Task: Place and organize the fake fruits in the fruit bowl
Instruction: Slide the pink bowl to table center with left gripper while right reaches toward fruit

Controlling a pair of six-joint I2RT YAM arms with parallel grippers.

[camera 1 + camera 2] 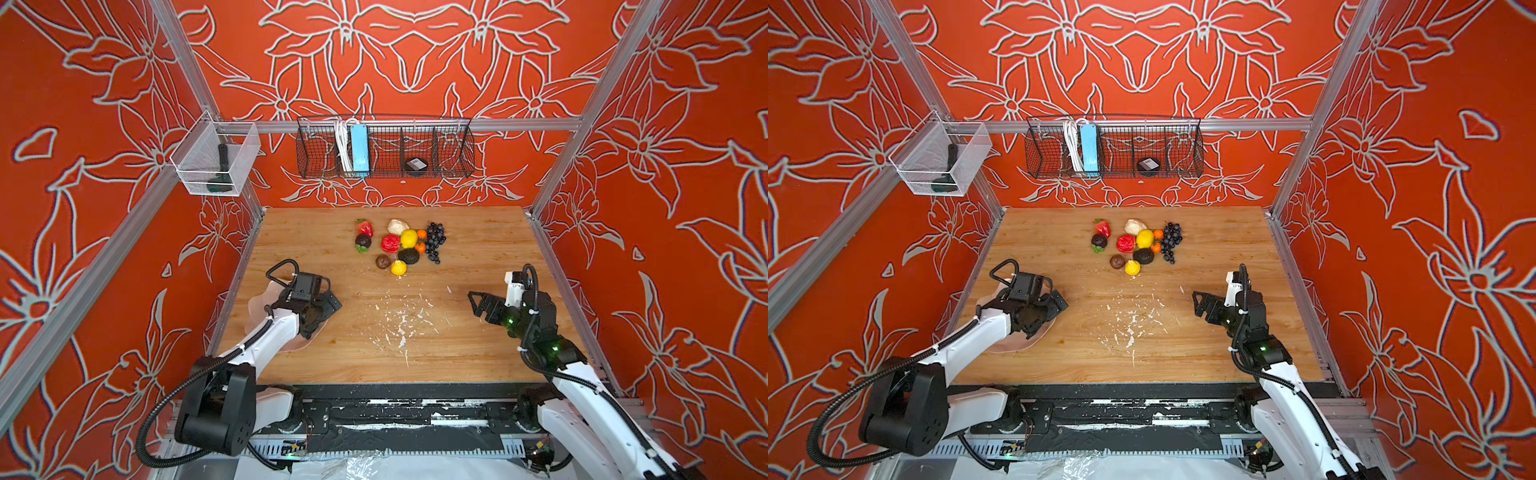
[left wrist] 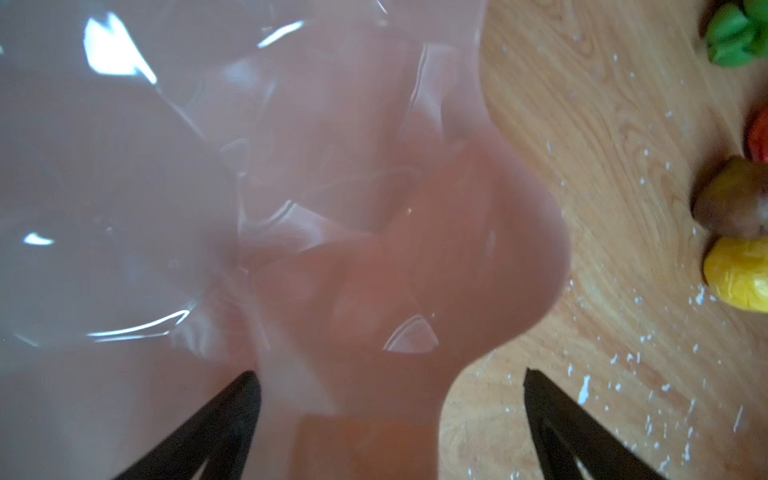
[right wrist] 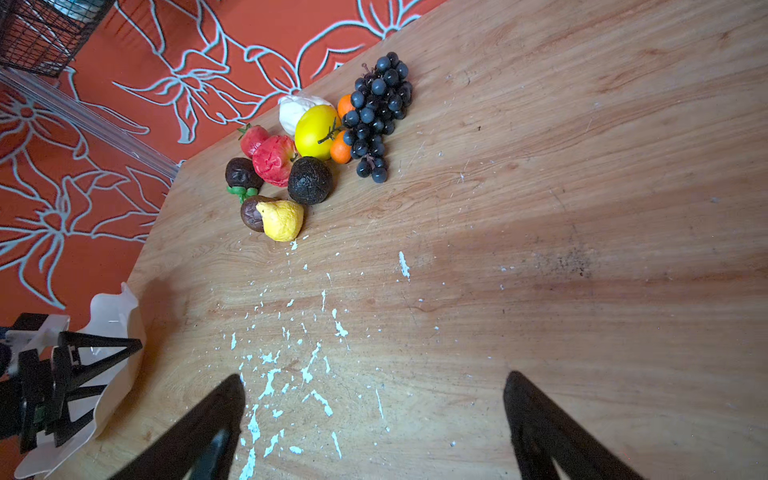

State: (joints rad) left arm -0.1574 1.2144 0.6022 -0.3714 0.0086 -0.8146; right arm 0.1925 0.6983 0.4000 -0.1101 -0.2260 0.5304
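Observation:
The fake fruits lie in a cluster at the back middle of the table: dark grapes, a lemon, a red apple, an avocado, a strawberry, a mangosteen and a crumpled yellow one. The pale pink fruit bowl sits near left, mostly under my left arm. My left gripper is open above the bowl's wavy rim, one finger over the dish and one over wood. My right gripper hangs open over bare table at the near right.
White flecks dot the wooden table between the arms. A black wire basket hangs on the back wall and a clear bin on the left rail. Metal frame rails border the table's sides.

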